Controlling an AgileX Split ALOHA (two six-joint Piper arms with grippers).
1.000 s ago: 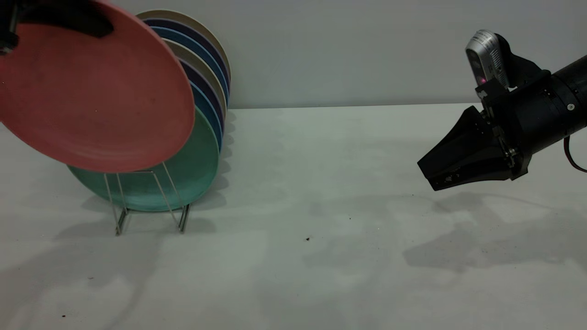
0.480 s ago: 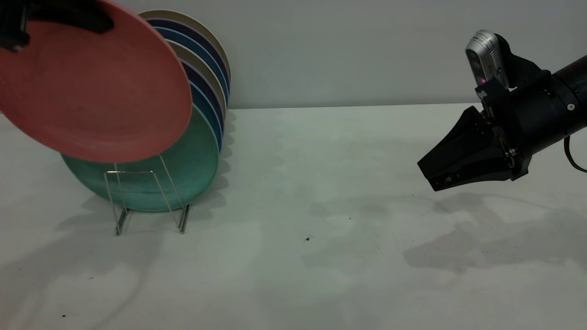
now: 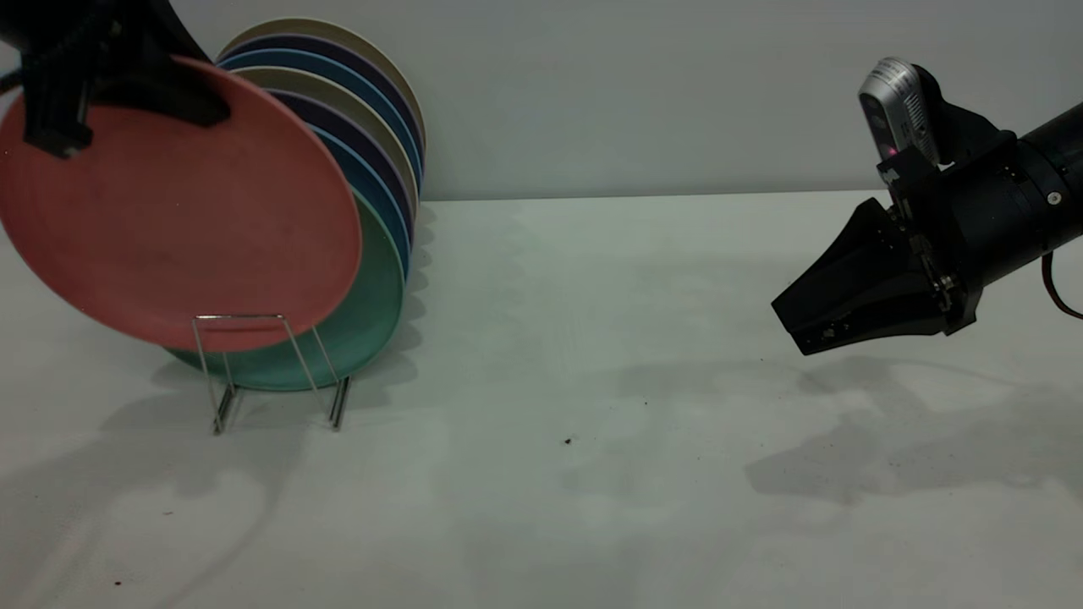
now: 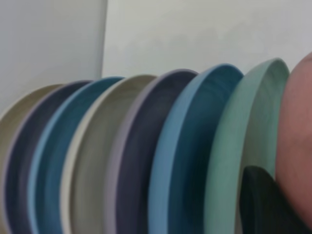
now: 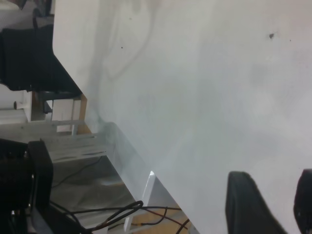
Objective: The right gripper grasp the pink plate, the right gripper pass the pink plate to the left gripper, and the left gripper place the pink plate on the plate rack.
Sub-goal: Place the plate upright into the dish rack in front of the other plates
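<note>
Jaws of the left gripper [image 3: 127, 80] clamped the pink plate [image 3: 178, 203] by its upper rim, tilted before the teal plate [image 3: 376, 296] over the plate rack [image 3: 279, 372], while the right gripper [image 3: 799, 326] hovered far right, jaws slightly parted.

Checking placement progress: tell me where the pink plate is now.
In the exterior view the pink plate is at far left, held by the left claw, right in front of the teal-green plate, above the plate rack.
</note>
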